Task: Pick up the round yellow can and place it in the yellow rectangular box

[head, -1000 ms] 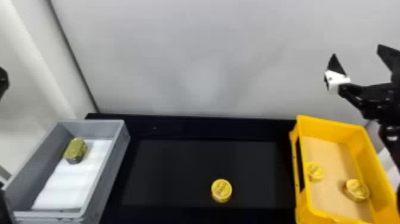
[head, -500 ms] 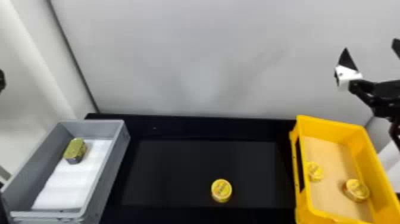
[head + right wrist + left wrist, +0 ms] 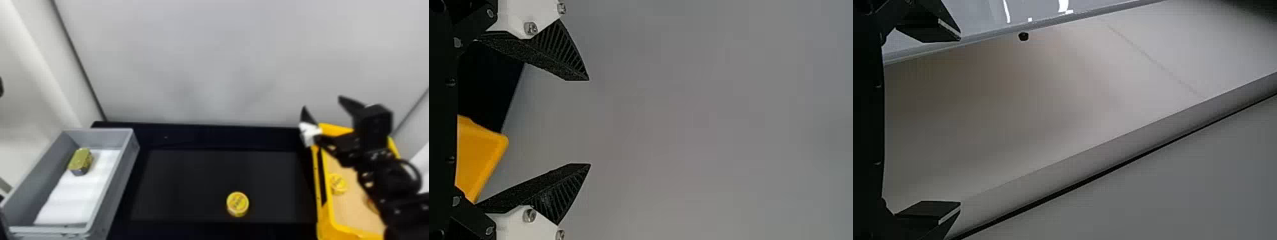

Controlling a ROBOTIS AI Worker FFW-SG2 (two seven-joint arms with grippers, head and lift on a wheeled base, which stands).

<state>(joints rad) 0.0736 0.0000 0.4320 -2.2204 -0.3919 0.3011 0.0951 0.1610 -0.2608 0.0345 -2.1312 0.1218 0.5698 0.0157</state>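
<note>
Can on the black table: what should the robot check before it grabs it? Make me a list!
1. Can out in the open: ok.
2. Right gripper open: ok.
3. Nothing between its fingers: ok.
4. Right gripper at the can: not ok, it's up by the yellow box.
5. Enough room in the yellow box: cannot tell, the right arm hides part of it.
6. Left gripper away from the can: ok.

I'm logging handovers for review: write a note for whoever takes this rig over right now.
Right claw: open, empty, raised near the yellow rectangular box.
Left claw: open, empty.
Job: round yellow can on the black tabletop, between the grey box and yellow one.
Done: at least one similar can is boxed.
Left: grasp the tabletop can, place it in the yellow box.
</note>
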